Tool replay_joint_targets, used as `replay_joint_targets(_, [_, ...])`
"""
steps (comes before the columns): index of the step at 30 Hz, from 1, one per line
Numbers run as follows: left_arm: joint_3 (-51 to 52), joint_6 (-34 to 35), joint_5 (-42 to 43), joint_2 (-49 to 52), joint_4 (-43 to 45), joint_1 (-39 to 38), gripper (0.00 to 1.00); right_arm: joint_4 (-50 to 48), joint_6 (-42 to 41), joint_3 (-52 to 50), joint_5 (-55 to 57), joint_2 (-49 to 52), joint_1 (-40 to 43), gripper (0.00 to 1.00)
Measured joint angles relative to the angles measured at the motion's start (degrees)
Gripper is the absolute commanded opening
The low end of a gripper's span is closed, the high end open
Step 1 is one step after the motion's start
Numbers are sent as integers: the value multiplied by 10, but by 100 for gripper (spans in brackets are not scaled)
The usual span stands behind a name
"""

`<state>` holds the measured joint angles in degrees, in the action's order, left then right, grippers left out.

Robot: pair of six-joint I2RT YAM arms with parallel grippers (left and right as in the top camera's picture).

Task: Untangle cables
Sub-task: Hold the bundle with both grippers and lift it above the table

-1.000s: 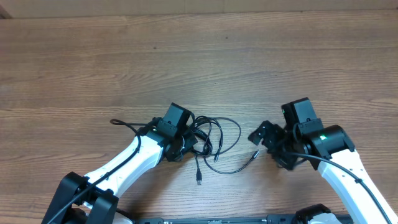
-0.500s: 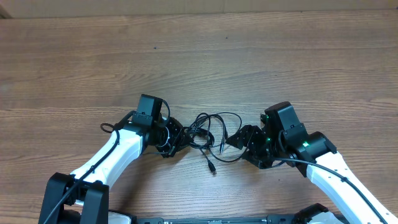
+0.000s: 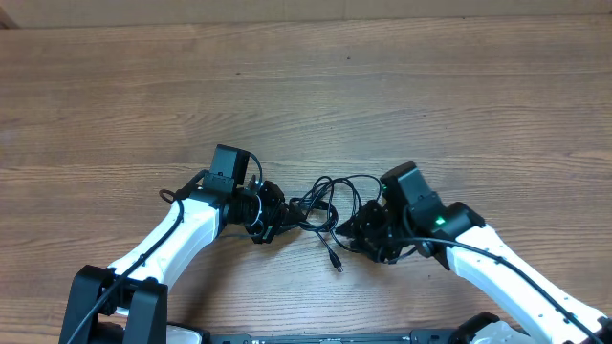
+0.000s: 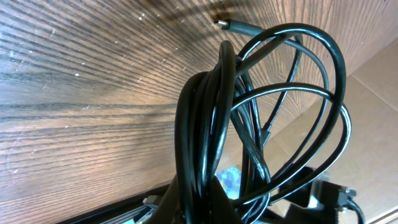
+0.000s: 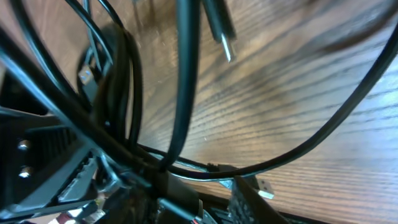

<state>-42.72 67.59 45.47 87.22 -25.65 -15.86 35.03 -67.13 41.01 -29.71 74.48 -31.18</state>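
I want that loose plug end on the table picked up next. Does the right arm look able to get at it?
Probably yes: the plug end lies in the open just beside the right gripper, with nothing covering it. But that gripper sits among the cables, so it may snag them.

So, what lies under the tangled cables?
Only bare wooden table shows through loops of the cables. The left gripper and right gripper cover both ends; that part is hidden.
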Motion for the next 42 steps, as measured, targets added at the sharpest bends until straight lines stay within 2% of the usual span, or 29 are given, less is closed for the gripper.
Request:
replay_joint_targets(2, [0,0,0,0,0,0,5,-3,-3,0,-1,6,-7,27])
replay_joint_targets(10, [0,0,0,0,2,0,4,-7,-14,0,-3,14,-9,36])
replay_joint_targets(20, [0,-1,0,0,4,0,4,-24,-17,0,-5,14,-12,36])
replay_joint_targets(30, [0,-1,0,0,4,0,4,-19,-19,-1,-5,14,-12,46])
replay_joint_targets(37, [0,-1,0,0,4,0,4,-14,-18,-1,-5,14,-12,47])
replay_joint_targets(42, [0,-1,17,0,5,0,4,-9,-19,-1,-10,14,-20,55])
